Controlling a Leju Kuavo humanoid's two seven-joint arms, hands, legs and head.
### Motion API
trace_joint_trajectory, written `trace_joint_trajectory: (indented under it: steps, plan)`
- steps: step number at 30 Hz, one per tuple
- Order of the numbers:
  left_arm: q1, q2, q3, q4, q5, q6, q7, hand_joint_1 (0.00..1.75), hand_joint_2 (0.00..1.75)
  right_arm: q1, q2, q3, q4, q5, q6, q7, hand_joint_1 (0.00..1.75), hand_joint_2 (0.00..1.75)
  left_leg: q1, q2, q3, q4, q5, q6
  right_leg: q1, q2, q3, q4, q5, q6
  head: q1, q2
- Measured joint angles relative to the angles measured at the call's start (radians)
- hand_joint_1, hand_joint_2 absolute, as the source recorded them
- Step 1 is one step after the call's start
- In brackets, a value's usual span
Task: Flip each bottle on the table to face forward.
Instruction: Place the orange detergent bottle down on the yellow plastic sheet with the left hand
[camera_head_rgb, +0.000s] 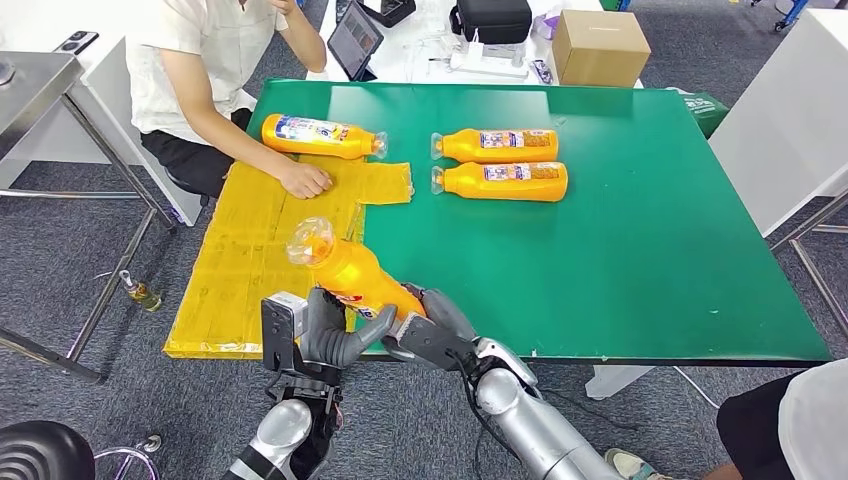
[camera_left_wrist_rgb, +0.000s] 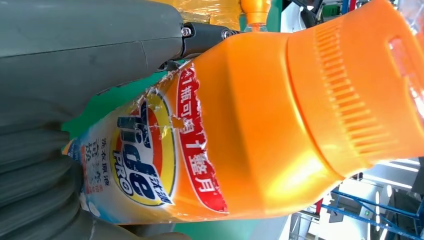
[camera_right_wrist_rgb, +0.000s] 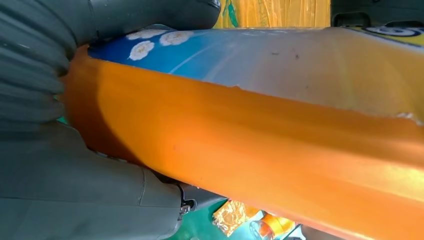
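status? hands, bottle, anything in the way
Left hand and right hand both grip one orange bottle, lifted, cap away from robot. Person's hand rests on yellow mat ahead.

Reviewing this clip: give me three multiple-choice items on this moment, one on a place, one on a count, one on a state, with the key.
1. Where do the two bottles that lie side by side rest?
A. on the bare green table
B. on the yellow mat
C. on the cardboard box

2. How many orange bottles are in the head view?
A. two
B. three
C. four

3. What state is the bottle nearest the robot in?
A. lying untouched on the mat
B. held by both hands, raised off the table
C. held by the person

Key: 1 A, the pair lies on the green table, beside the yellow mat. 2 C, one near the person's hand, the pair, one held. 3 B, the left hand and right hand grip the held bottle.
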Motion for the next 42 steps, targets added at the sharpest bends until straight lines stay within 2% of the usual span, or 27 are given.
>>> trace_joint_trajectory:
  steps: [6,10,15,25,29,31,34,35,39,42]
  plan:
    - [-0.001,0.0,0.001,-0.001,0.014,-0.007,0.013,0.0,1.75,-0.011,0.003,0.016,0.018,0.012,-0.015,0.0,1.69,1.75,0.0,0.0,0.0,0.0,0.0,0.0,0.0,0.0,0.0,0.0,0.0,0.0,0.0,0.0]
    - [-0.006,0.0,0.006,0.007,0.111,-0.064,0.063,1.75,1.75,-0.016,0.004,0.037,0.026,0.046,-0.061,0.005,1.71,1.75,0.0,0.0,0.0,0.0,0.0,0.0,0.0,0.0,0.0,0.0,0.0,0.0,0.0,0.0]
    - [-0.02,0.001,0.022,0.027,0.248,-0.156,0.114,1.75,1.75,-0.027,0.004,0.062,0.031,0.083,-0.11,0.025,1.71,1.75,0.0,0.0,0.0,0.0,0.0,0.0,0.0,0.0,0.0,0.0,0.0,0.0,0.0,0.0]
    - [-0.03,0.001,0.029,0.048,0.26,-0.164,0.115,1.75,1.75,-0.031,0.004,0.073,0.036,0.088,-0.12,0.028,1.69,1.75,0.0,0.0,-0.001,0.0,0.0,0.0,0.0,0.0,0.0,0.0,0.0,0.0,0.0,0.0]
    - [-0.039,0.003,0.028,0.058,0.241,-0.157,0.108,1.75,1.75,-0.034,0.005,0.085,0.038,0.124,-0.171,0.046,1.63,1.75,0.0,0.0,-0.001,0.0,0.0,0.0,0.0,0.0,-0.001,0.0,0.0,0.0,0.0,0.0]
    - [-0.047,0.003,0.027,0.068,0.233,-0.149,0.108,1.75,1.75,-0.038,0.006,0.094,0.038,0.159,-0.214,0.068,1.46,1.75,0.0,0.0,-0.001,0.0,0.0,0.0,0.0,0.0,-0.001,0.0,0.0,0.0,0.0,0.0]
    - [-0.058,0.004,0.029,0.086,0.248,-0.146,0.112,1.75,1.75,-0.041,0.009,0.108,0.039,0.202,-0.267,0.098,0.34,1.75,0.0,0.0,-0.001,0.0,0.0,0.0,0.0,0.0,-0.001,0.0,0.0,0.0,0.0,0.0]
    - [-0.061,0.004,0.031,0.091,0.255,-0.146,0.111,1.75,1.75,-0.041,0.011,0.113,0.039,0.204,-0.276,0.102,0.04,1.75,0.0,0.0,-0.001,0.0,0.0,0.0,0.0,0.0,-0.001,0.0,0.0,0.0,0.0,0.0]
    - [-0.068,0.005,0.039,0.102,0.265,-0.135,0.098,1.75,1.75,-0.032,0.018,0.122,0.04,0.163,-0.298,0.072,0.0,1.75,0.0,0.0,-0.001,0.0,0.0,0.0,0.0,0.0,-0.001,0.0,0.0,0.0,0.0,0.0]
    - [-0.068,0.012,0.048,0.111,0.249,-0.095,0.082,1.75,1.75,-0.007,0.024,0.123,0.035,0.187,-0.413,0.04,0.0,1.75,0.0,0.0,-0.001,0.0,0.0,0.0,0.0,0.0,-0.002,0.0,0.0,0.0,0.0,0.0]
